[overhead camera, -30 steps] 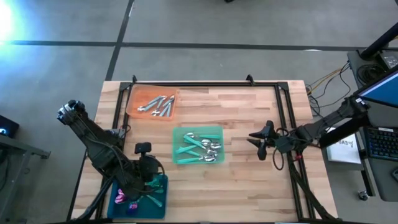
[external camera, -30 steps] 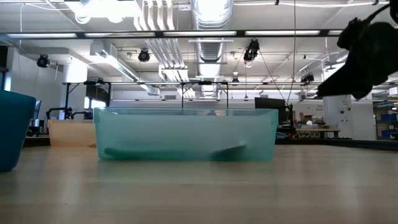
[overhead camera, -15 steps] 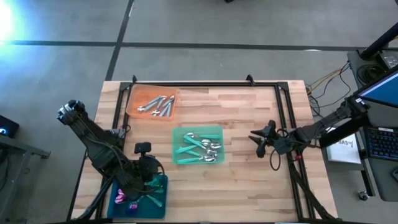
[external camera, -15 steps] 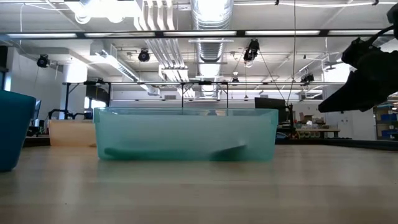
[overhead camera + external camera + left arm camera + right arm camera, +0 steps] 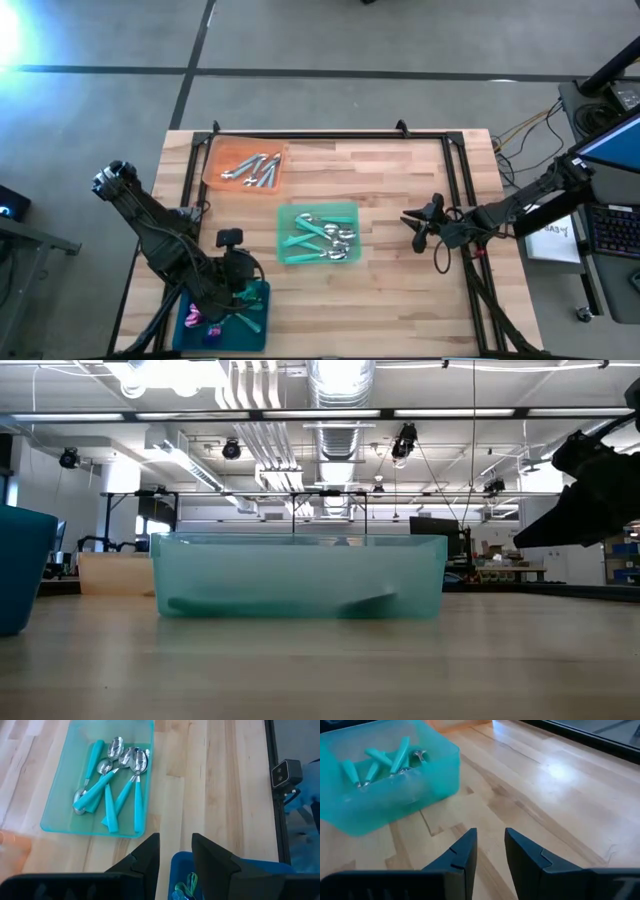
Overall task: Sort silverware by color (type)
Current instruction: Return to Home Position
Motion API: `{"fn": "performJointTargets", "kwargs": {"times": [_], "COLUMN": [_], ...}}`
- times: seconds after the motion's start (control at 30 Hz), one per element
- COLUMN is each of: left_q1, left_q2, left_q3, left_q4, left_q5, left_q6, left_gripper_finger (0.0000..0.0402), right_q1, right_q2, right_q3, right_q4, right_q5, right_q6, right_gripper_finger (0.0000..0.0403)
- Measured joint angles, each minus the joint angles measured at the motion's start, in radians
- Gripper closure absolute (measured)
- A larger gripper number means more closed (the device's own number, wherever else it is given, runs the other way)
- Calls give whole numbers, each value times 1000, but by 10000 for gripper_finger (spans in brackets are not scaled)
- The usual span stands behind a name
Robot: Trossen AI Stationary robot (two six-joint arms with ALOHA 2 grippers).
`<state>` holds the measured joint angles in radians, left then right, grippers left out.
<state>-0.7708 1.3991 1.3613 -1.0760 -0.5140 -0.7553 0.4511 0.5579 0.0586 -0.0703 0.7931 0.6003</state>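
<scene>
Teal-handled spoons [image 5: 325,236] lie in the green bin [image 5: 300,209], long axes roughly across the worktop [image 5: 400,170], bowls toward the right hand [image 5: 415,229], which hovers slightly open and empty. Left hand [image 5: 175,857], narrowly parted, empty, hangs over the blue bin [image 5: 265,869]. Risk: lowering could clip its rim and shift it.

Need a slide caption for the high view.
Silverware sorted into the orange bin, green bin and blue bin; left gripper over the blue bin, right gripper open above the wooden table.
</scene>
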Motion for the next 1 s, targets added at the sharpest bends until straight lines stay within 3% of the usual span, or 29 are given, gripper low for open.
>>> {"fn": "performJointTargets", "kwargs": {"times": [0.2,0.67,0.77,1.0], "left_q1": [0,0,0,0], "left_q2": [0,0,0,0], "left_q3": [0,0,0,0], "left_q4": [0,13,14,31], "left_q5": [0,-36,-38,-38], "left_q6": [-24,-45,-47,-47], "left_gripper_finger": [304,304,304,304], "right_q1": [0,-4,-27,-134], "right_q2": [1,-39,-82,-156], "right_q3": [0,-19,-48,-47], "right_q4": [2,58,139,140], "right_q5": [-92,-91,-91,-92], "right_q6": [-15,-17,-17,-17], "right_gripper_finger": [311,320,321,313]}}
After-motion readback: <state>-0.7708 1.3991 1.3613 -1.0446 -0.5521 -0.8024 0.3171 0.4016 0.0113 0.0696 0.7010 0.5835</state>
